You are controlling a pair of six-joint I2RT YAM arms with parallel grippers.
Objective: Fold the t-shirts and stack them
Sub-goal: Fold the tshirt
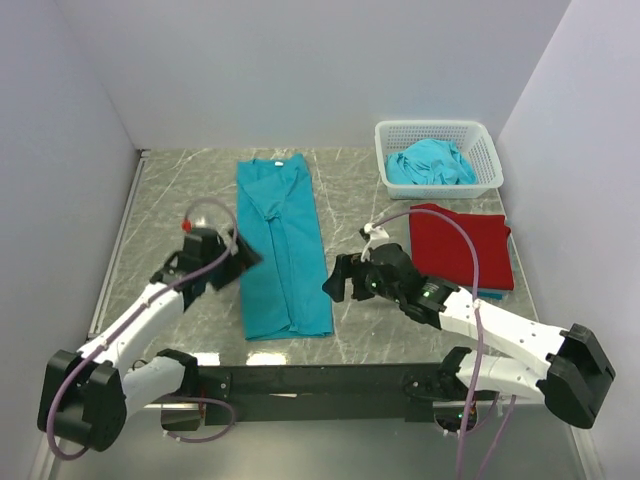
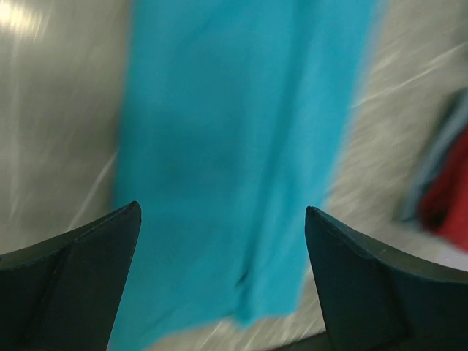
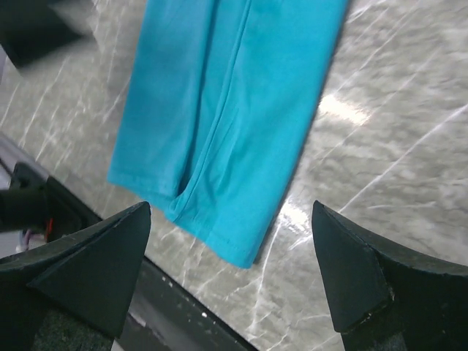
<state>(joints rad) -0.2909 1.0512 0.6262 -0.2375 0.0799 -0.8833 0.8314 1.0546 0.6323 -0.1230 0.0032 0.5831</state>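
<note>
A teal t-shirt [image 1: 285, 250] lies in the middle of the table, folded lengthwise into a long narrow strip with its collar at the far end. My left gripper [image 1: 244, 256] hovers open at the strip's left edge; in its wrist view [image 2: 223, 219] the blurred teal cloth [image 2: 234, 146] fills the gap between the fingers without touching them. My right gripper [image 1: 337, 283] stands open just right of the strip's near end, and its wrist view [image 3: 230, 212] shows the hem corner [image 3: 234, 241] below. A folded deep red t-shirt [image 1: 462, 245] rests on a teal one at the right.
A white lattice basket [image 1: 478, 135] at the far right holds crumpled teal shirts [image 1: 430, 165]. Grey walls close in the table on three sides. The black base rail [image 1: 320, 380] runs along the near edge. The red stack shows at the right edge of the left wrist view [image 2: 447, 201].
</note>
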